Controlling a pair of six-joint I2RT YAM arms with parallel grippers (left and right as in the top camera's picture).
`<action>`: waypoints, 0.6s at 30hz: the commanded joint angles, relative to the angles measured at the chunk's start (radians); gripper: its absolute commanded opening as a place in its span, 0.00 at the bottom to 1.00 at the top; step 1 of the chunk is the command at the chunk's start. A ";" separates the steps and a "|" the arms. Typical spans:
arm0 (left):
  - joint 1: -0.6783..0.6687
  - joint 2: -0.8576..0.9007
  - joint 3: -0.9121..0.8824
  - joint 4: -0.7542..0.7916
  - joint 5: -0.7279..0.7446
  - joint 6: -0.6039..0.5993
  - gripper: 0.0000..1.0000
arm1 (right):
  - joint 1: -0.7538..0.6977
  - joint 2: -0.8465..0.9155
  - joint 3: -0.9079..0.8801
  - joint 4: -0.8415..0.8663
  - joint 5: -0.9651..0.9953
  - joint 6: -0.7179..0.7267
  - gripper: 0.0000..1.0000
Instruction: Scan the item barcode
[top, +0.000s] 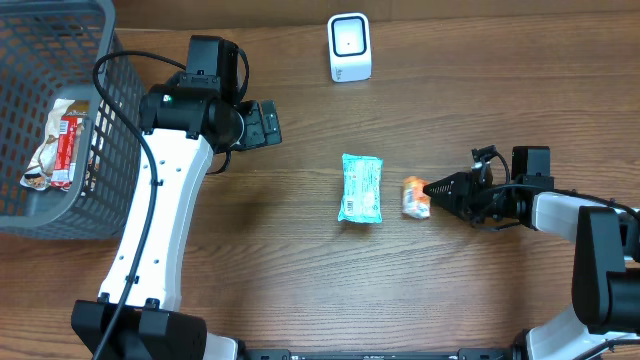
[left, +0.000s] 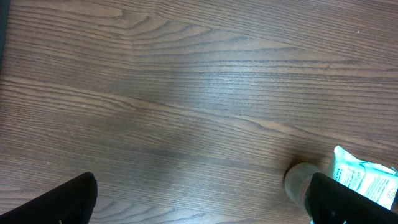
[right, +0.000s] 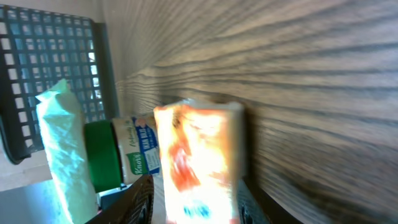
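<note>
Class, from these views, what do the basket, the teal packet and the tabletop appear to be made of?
Basket: probably moulded plastic, matt grey; uniform grid walls.
Teal packet: likely thin plastic film, glossy; crimped ends, sheen.
Tabletop: wood or wood-look laminate, smooth; continuous grain lines.

We are looking down at a wooden table that is filling the whole overhead frame, its brown grain running left to right. Soft, even light is falling on it, laying a blurred shadow across the lower left-centre. In the right wrist view, glare is washing the grain pale toward the upper left.
</note>
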 joint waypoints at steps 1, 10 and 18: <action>0.000 -0.004 0.011 0.001 -0.013 -0.003 1.00 | -0.004 -0.026 0.000 -0.014 0.064 -0.008 0.44; 0.000 -0.004 0.011 0.001 -0.013 -0.003 1.00 | -0.004 -0.026 0.006 0.086 -0.230 0.004 0.43; 0.000 -0.004 0.011 0.001 -0.013 -0.003 1.00 | 0.055 -0.025 0.009 0.060 0.017 0.056 0.17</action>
